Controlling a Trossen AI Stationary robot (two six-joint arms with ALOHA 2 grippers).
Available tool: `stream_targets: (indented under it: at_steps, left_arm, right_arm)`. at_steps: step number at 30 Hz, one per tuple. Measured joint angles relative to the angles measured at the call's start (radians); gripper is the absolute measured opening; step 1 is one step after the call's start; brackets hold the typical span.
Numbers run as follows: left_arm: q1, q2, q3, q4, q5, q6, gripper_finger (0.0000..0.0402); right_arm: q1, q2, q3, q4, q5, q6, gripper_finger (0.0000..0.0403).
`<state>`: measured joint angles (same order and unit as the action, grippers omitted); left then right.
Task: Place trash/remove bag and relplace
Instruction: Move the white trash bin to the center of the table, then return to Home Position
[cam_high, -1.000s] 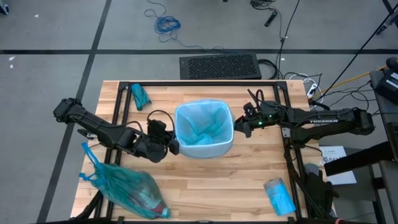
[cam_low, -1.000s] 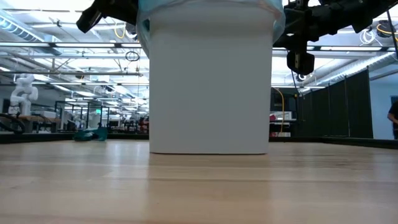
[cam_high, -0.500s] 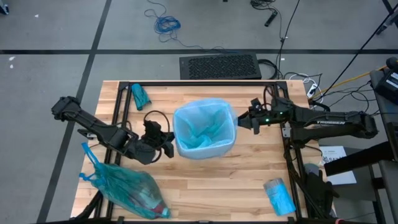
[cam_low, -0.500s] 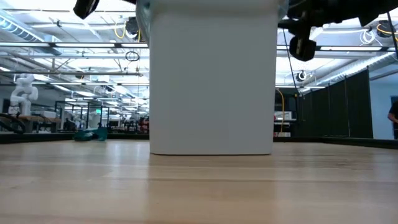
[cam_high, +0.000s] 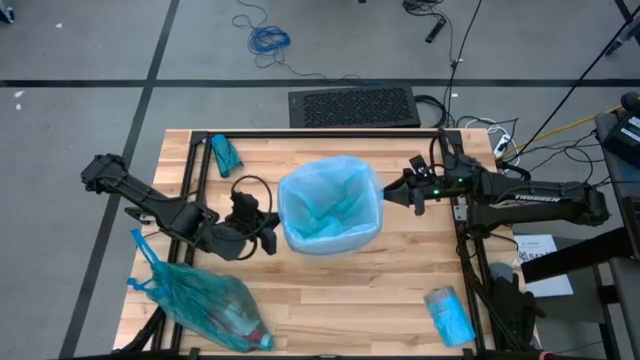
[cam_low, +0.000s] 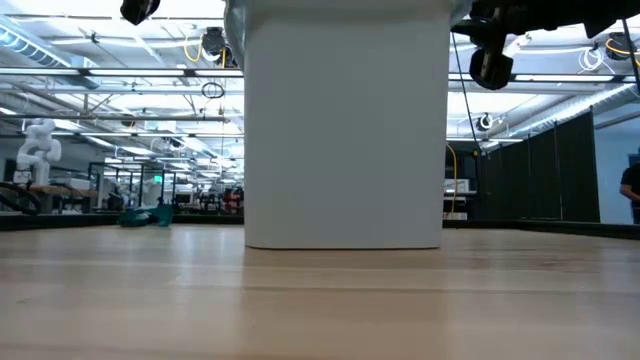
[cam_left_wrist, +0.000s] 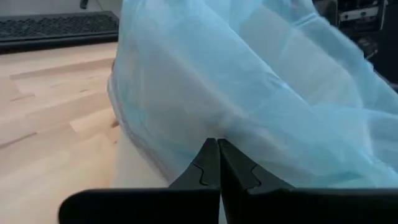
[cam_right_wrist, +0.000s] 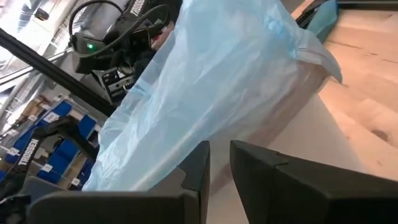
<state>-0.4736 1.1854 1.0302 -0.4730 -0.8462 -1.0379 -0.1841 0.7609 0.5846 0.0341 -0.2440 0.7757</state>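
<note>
Both sides of blue liner (cam_high: 328, 205): left gripper (cam_high: 270, 236) together, right gripper (cam_high: 391, 195) slightly apart.

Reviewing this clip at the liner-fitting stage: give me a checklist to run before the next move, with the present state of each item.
1. Fresh blue liner sits inside the white bin: ok.
2. Left gripper shut on the liner's edge: ok.
3. Right gripper has film between its fingers: cannot tell; a narrow gap shows and the liner lies just ahead.
4. Liner folded over the whole rim: not ok; it stands loose above the rim.
5. Bin upright on the table: ok.
6. Tied full bag lies away from the bin: ok.
</note>
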Motion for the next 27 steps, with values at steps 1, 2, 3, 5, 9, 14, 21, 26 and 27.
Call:
stream_targets:
  at_steps: [1, 2, 3, 5, 9, 14, 21, 26, 27]
  left_arm:
    - [0.0, 0.0, 0.0, -0.01, 0.008, -0.006, 0.0]
    - [0.0, 0.0, 0.0, -0.029, 0.017, -0.025, 0.0]
    - [0.0, 0.0, 0.0, -0.053, 0.027, -0.047, 0.0]
    - [0.001, 0.004, 0.0, -0.115, 0.047, -0.102, 0.0]
    - [0.001, 0.019, -0.001, -0.181, 0.057, -0.158, 0.0]
    - [0.001, 0.02, -0.001, -0.204, 0.069, -0.172, 0.0]
    - [-0.036, 0.019, -0.001, -0.281, 0.088, -0.261, 0.0]
    - [-0.066, 0.018, -0.001, -0.314, 0.093, -0.297, 0.0]
    - [-0.073, 0.018, -0.001, -0.331, 0.097, -0.315, 0.0]
  right_arm:
    - [0.0, 0.0, 0.0, -0.002, 0.0, 0.0, 0.0057]
    - [0.0, 0.0, 0.0, -0.01, 0.0, 0.0, 0.0057]
    - [0.0, 0.0, 0.0, -0.024, 0.001, -0.001, 0.0057]
    - [0.0, 0.002, 0.0, -0.071, 0.01, -0.004, 0.0057]
    - [0.0, 0.026, 0.0, -0.142, 0.009, -0.022, 0.0057]
    - [0.0, 0.058, 0.0, -0.169, 0.015, -0.03, 0.0057]
    - [-0.001, 0.051, 0.0, -0.272, 0.067, -0.04, 0.0057]
    - [0.0, 0.025, 0.0, -0.31, 0.065, -0.041, 0.0057]
    - [-0.001, 0.015, 0.0, -0.332, 0.065, -0.044, 0.0057]
